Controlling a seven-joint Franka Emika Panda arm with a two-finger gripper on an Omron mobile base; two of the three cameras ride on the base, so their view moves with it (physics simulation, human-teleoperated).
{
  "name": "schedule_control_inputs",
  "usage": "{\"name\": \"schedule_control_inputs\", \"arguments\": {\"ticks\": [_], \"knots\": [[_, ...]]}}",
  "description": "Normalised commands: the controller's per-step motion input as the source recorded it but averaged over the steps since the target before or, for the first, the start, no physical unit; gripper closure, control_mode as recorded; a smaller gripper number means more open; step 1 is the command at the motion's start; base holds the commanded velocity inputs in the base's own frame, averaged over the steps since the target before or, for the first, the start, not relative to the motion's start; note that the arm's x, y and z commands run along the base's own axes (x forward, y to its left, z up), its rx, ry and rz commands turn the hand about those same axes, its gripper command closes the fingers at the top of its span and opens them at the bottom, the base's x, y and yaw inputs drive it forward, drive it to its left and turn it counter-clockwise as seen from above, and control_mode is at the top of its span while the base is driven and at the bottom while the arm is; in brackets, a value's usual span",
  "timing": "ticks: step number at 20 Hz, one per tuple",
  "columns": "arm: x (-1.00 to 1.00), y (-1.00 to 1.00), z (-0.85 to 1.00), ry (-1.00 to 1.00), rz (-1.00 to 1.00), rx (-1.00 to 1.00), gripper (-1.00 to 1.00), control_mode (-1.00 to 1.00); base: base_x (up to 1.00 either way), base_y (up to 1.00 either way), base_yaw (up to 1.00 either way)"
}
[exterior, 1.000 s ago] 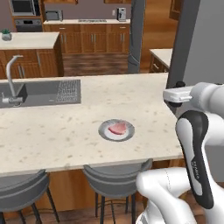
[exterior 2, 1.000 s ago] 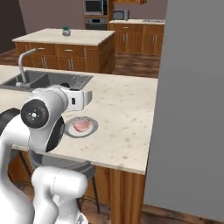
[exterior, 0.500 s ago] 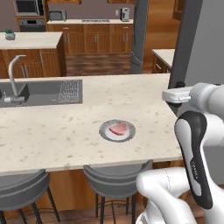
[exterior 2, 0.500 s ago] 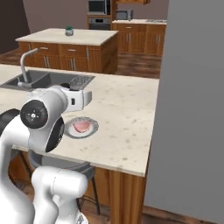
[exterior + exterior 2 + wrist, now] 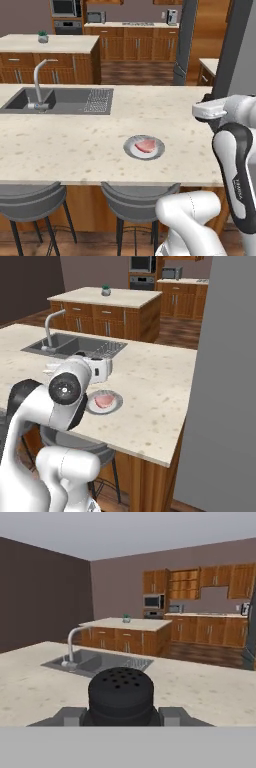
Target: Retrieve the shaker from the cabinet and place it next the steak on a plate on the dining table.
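1. Since the earlier frames the whole scene had slid right in the left base view and the far kitchen had stayed about the same size, so the base had driven; the arm swung somewhat to the right and nothing on the counter shifted relative to anything else.
2. The gripper (image 5: 121, 716) was closed on the shaker (image 5: 121, 696), whose black perforated top stood between the fingertips (image 5: 68, 716) in the hand view.
3. The shaker was held above the dining table (image 5: 65, 145), pointing toward the sink (image 5: 95, 662) and faucet (image 5: 71, 643).
4. The plate (image 5: 131, 148) sat on the table near its front edge, with the steak (image 5: 145, 146) lying on it.
5. In the right base view the plate (image 5: 113, 406) lay just beyond the arm's elbow, the steak (image 5: 104, 401) on it.
6. Two grey stools (image 5: 138, 201) stood under the table edge.
7. A far island (image 5: 47, 45) carried a small potted plant (image 5: 43, 37).
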Motion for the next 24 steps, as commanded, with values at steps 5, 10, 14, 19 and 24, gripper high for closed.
{"name": "schedule_control_inputs", "arguments": {"ticks": [5,10,14,19,24], "knots": [[0.06,-0.29,-0.36,0.00,0.33,0.00,1.00,-1.00,0.00,0.00,0.00],[0.13,-0.11,-0.65,0.03,0.32,-0.03,1.00,-1.00,0.00,0.00,0.00],[0.28,-0.12,-0.66,0.06,0.30,0.01,1.00,-1.00,0.00,0.00,0.00],[0.43,-0.11,-0.39,0.02,0.18,-0.01,1.00,-1.00,0.00,0.00,0.00],[0.63,-0.01,-0.43,0.02,0.05,-0.04,1.00,-1.00,0.00,0.00,0.00]]}}
